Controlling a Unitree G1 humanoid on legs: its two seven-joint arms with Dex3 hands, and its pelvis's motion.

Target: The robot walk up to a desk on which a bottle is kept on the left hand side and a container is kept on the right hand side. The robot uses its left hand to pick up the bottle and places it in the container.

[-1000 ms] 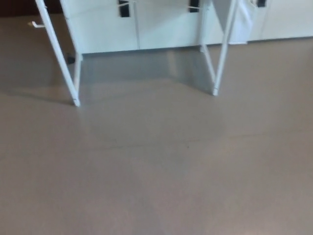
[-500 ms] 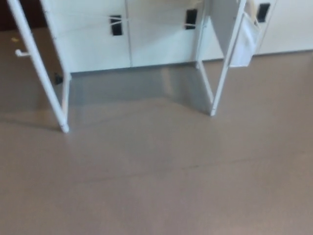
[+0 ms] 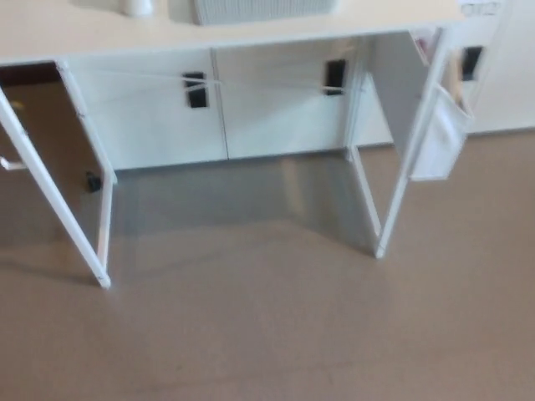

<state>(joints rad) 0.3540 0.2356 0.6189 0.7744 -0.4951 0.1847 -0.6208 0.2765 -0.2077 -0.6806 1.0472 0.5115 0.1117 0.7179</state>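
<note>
Neither hand was in sight, so I could not tell their state. Near the front edge of the bench (image 3: 50, 38) stood the base of the bottle (image 3: 139, 7), left of the ribbed container (image 3: 263, 10). It looked light, white, probably smooth; a grip round the body seemed best. Bare floor (image 3: 267, 334) lay open before the bench's white legs (image 3: 393, 209).

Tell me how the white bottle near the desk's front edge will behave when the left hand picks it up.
Only the base of the bottle shows, on the desk left of the container. It looks round and smooth, so it may roll if tipped and could slip in a loose grasp. Its weight and stiffness cannot be judged: the picture cuts off its upper part.
</note>
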